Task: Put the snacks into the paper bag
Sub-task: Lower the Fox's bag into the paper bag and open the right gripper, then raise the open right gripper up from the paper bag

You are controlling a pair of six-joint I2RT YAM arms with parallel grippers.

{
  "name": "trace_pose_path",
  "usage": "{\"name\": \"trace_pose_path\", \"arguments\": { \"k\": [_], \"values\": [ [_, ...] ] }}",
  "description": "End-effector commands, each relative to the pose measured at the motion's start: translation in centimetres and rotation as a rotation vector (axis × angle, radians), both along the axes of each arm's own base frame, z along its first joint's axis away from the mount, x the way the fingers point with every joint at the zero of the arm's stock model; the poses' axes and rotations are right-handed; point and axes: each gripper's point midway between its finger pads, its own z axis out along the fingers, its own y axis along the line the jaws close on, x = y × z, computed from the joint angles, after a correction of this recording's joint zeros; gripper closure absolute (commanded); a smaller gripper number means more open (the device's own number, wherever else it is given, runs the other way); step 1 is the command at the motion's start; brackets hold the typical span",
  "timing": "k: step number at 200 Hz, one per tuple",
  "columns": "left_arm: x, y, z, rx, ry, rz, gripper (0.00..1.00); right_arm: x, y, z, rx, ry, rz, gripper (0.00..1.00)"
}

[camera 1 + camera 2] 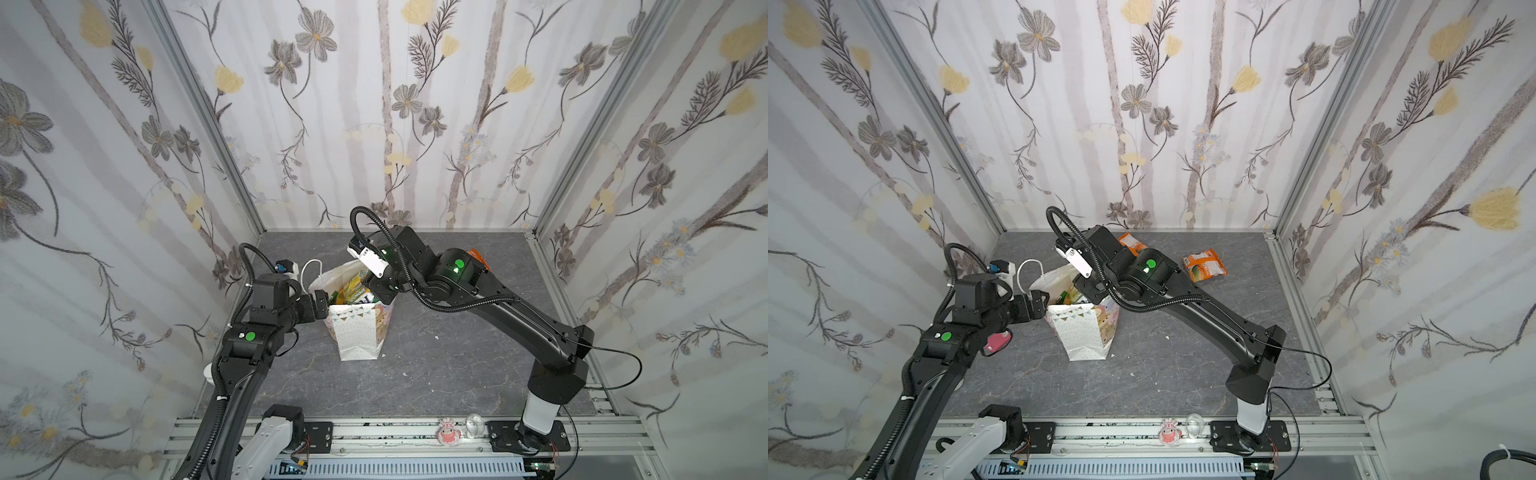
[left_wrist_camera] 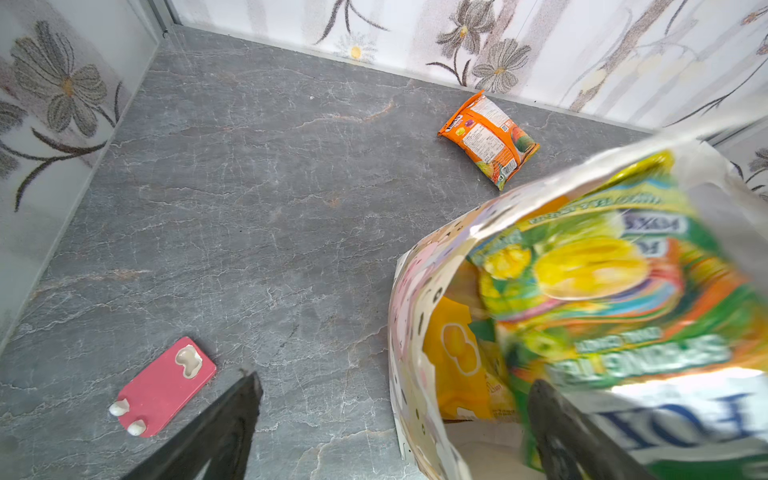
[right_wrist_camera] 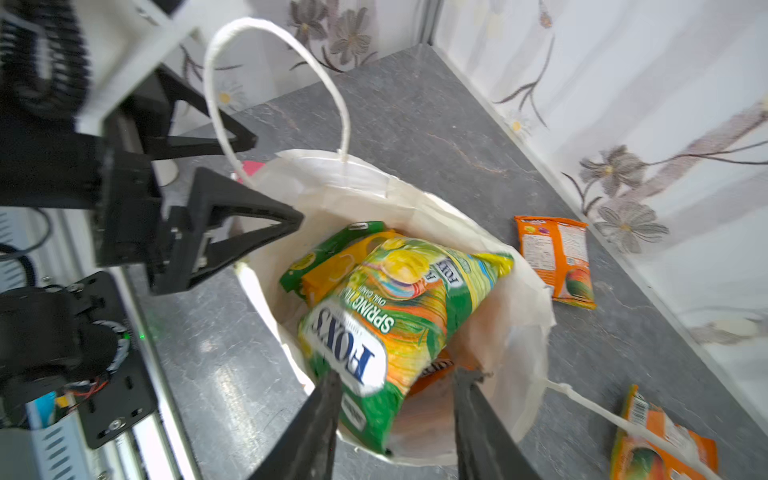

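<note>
Above the bag (image 1: 357,336) at centre, right gripper (image 3: 399,376) jaws half-parted over the green packet (image 3: 399,307); left gripper (image 2: 397,382) jaws wide, straddling the rim.

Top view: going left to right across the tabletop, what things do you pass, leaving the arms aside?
In a top view: pink flat piece → paper bag → orange packet by the back wall → second orange packet.
</note>
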Motion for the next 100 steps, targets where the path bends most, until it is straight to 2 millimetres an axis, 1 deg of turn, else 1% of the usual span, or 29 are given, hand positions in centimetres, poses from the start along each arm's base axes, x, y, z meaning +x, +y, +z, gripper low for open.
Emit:
{"name": "trace_pose_path", "arguments": {
  "k": [1, 11, 25, 38, 53, 74, 100],
  "values": [
    [0.3, 0.0, 0.7, 0.008, -0.029, -0.006, 0.00, -1.2, 1.2, 1.9, 0.099, 0.025, 0.061, 0.57],
    [0.2, 0.0, 0.7, 0.006, -0.030, -0.007, 0.00, -0.6, 0.9, 2.1, 0.096, 0.009, 0.027, 0.55],
    [0.1, 0.0, 0.8, 0.008, -0.036, -0.005, 0.00, 0.6, 0.2, 2.0, 0.072, -0.025, -0.037, 0.55],
    [0.1, 0.2, 0.9, 0.010, -0.041, -0.001, 0.00, 1.3, -0.4, 1.8, 0.058, -0.034, -0.080, 0.60],
    [0.0, 0.1, 0.9, 0.009, -0.041, -0.003, 0.00, 1.4, -0.6, 2.0, 0.070, -0.025, -0.090, 0.63],
    [0.1, 0.0, 1.0, 0.005, -0.043, -0.006, 0.00, 1.2, -0.6, 2.3, 0.086, -0.021, -0.083, 0.63],
    [0.1, 0.0, 0.9, 0.004, -0.043, -0.007, 0.00, 1.3, -0.5, 2.2, 0.085, -0.023, -0.086, 0.63]
  ]
}}
